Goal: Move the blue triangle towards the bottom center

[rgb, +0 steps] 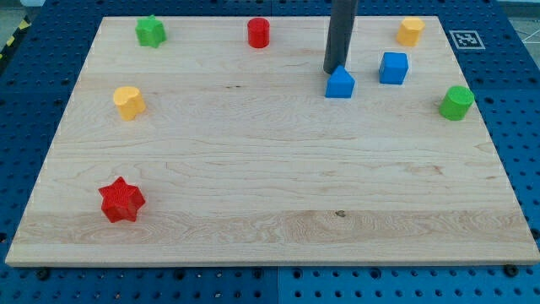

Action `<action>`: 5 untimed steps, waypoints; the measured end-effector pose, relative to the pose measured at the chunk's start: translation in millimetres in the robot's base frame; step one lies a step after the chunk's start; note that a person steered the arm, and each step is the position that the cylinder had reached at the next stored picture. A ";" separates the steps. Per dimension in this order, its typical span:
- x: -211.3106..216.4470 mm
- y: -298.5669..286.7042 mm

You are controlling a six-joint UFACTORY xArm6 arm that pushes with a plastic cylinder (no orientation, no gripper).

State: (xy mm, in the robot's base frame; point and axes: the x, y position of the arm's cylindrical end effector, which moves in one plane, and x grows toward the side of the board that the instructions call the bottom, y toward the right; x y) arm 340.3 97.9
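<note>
The blue triangle [340, 84] lies on the wooden board [270, 194] in the upper right part of the view. My tip [334, 70] is at the end of the dark rod that comes down from the view's top. The tip sits just above the triangle's upper left edge, touching or nearly touching it. A blue cube [393, 67] stands a little to the right of the triangle.
A red cylinder [258, 33] and a green star [150, 31] are near the top edge. A yellow block [411, 30] is at top right, a green cylinder [456, 102] at the right edge, a yellow heart [129, 102] at left, a red star [122, 200] at lower left.
</note>
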 end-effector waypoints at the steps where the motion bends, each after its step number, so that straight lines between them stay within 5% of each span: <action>1: 44.2 0.0; 2: 76.9 0.0; 5: 73.8 65.0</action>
State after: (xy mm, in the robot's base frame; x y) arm 414.0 162.9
